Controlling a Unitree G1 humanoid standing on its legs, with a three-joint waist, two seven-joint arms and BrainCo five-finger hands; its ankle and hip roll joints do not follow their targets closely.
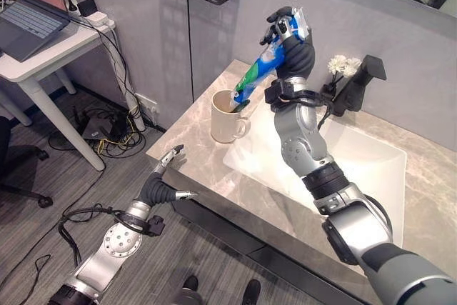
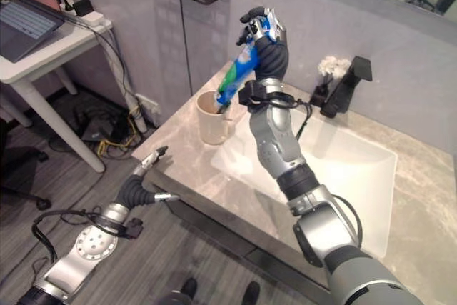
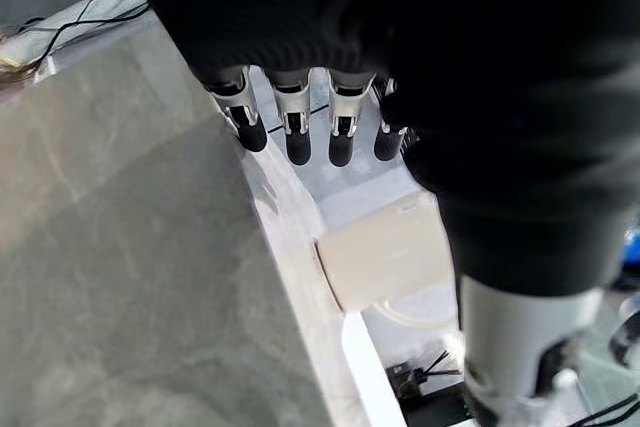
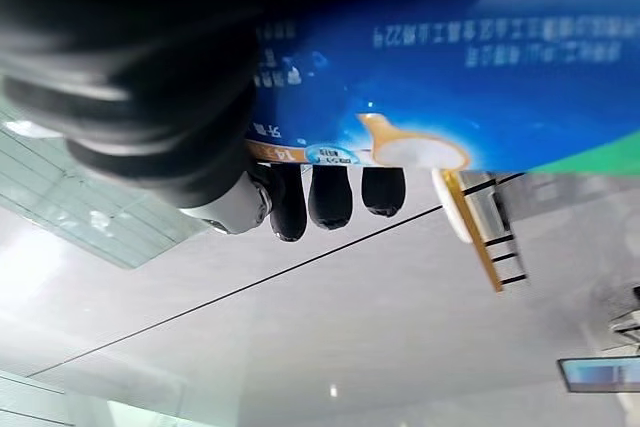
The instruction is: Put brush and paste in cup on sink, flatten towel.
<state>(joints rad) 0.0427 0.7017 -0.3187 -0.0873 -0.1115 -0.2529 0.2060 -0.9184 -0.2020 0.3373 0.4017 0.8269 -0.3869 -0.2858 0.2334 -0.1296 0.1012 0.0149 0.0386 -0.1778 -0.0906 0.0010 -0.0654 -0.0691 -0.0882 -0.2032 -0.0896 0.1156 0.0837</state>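
The blue and green tube of paste [image 1: 265, 66] is held in the right hand [image 1: 291, 39], with the fingers curled round its top end. The tube is tilted, and its low end is dipped just inside the cream cup [image 1: 228, 116]. The cup is set on the stone counter [image 1: 187, 149], beside the white sink [image 1: 357, 158]. The left hand [image 1: 166, 180] is kept low by the counter's front edge, with its fingers straight and nothing held in them.

A brush cannot be made out, and a towel cannot be made out either.

Some things could go wrong from here. The tube is long, and only its tip is in the cup. If it is let go while so tilted, it could be tipped out over the rim. The cup could also be pushed over if the tube is pressed against its side. The cup is placed near the counter's corner, so a knock could send it off.
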